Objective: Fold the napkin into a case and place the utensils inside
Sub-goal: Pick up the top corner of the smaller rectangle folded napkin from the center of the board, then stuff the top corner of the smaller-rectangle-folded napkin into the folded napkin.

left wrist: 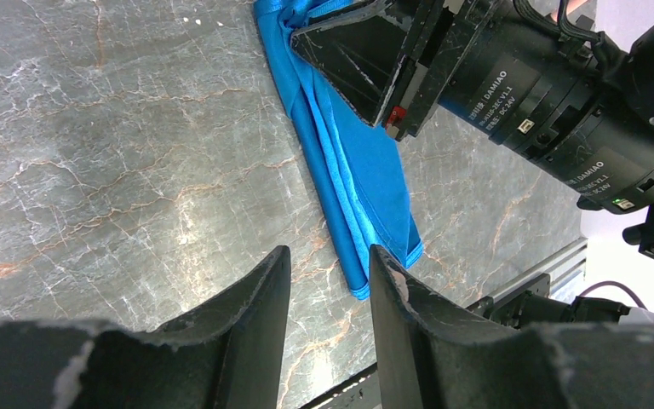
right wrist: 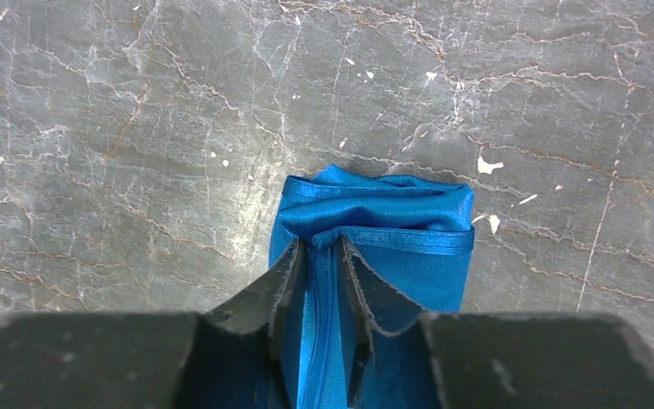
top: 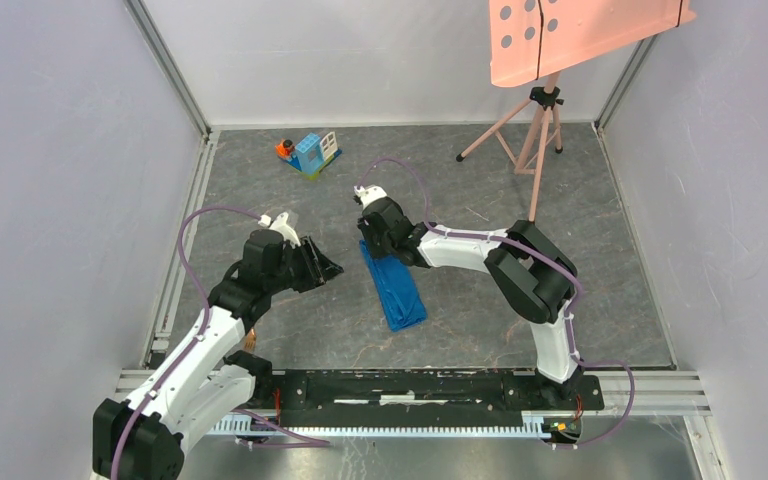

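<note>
Cloth is bunched between the right fingers (right wrist: 260, 298), which pinch a ridge at the end of the napkin (right wrist: 375, 230) just at their tips. The rest of the narrow folded strip runs back beneath them, flat on the tabletop (right wrist: 136, 128). The left fingers (left wrist: 247, 307) stand apart and empty, with the napkin's other end just ahead of their tips. To open the folded case the pinch should take only the upper layer at the hem, not every layer — then lift low, so the mouth opens for the utensils. The left fingers could press down the end nearest them to stop sliding.
</note>
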